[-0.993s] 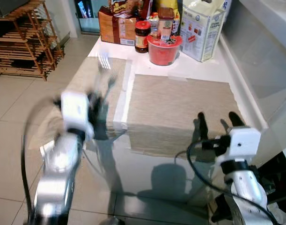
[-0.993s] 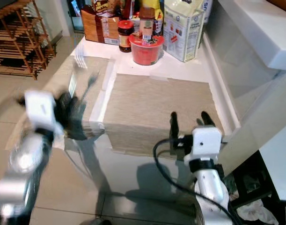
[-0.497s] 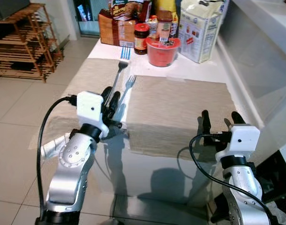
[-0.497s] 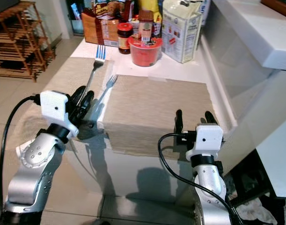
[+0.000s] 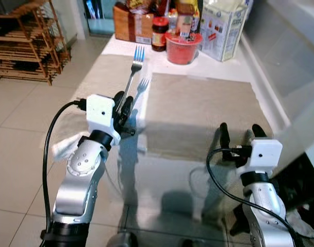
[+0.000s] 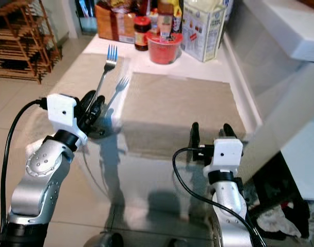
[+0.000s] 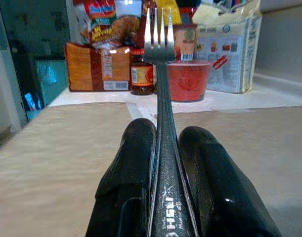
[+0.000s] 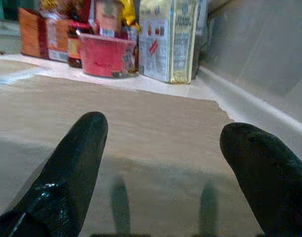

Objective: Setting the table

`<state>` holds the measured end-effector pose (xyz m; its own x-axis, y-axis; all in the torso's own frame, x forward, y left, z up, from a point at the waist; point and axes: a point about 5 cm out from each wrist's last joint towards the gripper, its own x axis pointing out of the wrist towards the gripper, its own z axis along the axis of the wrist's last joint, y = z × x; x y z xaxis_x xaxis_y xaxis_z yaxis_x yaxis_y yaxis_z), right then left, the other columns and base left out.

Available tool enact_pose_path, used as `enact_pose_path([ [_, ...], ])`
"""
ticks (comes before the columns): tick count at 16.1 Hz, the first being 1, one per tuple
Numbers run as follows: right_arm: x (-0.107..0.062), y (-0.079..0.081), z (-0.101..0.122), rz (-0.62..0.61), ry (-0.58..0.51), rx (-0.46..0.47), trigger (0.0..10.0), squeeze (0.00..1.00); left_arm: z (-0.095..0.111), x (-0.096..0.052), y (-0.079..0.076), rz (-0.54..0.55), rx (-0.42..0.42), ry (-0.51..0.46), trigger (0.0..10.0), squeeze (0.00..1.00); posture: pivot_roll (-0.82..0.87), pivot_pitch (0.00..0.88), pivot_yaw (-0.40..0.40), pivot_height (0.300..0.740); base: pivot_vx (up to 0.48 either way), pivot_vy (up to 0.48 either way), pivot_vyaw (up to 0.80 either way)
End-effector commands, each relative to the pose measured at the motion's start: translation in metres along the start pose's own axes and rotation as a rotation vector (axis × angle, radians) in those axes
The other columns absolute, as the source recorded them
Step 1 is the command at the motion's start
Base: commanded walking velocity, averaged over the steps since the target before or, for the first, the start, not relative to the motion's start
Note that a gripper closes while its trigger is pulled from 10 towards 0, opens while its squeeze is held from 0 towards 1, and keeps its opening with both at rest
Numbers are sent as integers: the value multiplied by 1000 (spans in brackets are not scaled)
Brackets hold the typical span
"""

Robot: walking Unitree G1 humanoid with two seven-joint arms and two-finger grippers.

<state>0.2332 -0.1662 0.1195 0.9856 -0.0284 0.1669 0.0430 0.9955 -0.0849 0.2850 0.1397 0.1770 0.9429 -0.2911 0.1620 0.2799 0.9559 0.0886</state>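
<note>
left gripper (image 5: 124, 105), left-centre of frame: jaws clamped on fork (image 5: 132, 71), tines up, over left placemat (image 5: 103, 77) edge | right gripper (image 5: 237, 135), lower right: jaws apart, holding nothing, near right placemat (image 5: 203, 103) front edge | red bowl (image 5: 181, 47), jars at top

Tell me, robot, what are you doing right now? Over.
Left gripper shut on fork, held above the placemats. Right gripper open, holding nothing, at the near edge of the right placemat. Nothing lying on that placemat.
</note>
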Motion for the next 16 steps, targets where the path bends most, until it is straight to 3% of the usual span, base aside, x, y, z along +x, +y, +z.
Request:
enact_pose_path([
  [1,1,-1,0,1,-6,-11,10000,0,1,2,-1,-11,-7,-5,0,0,23,0,-7,740,-266,0,0],
  [9,1,-1,-3,9,4,-18,10000,0,5,9,-4,-57,0,-28,0,0,17,0,-1,740,-65,0,0],
  [13,1,-4,-5,3,10,-24,10000,0,5,8,-11,-96,-16,-31,0,0,12,0,1,740,0,-480,0],
  [16,2,-3,-5,10,11,-28,10000,0,-1,12,-10,-63,-6,-6,0,0,13,0,1,740,0,-470,0],
])
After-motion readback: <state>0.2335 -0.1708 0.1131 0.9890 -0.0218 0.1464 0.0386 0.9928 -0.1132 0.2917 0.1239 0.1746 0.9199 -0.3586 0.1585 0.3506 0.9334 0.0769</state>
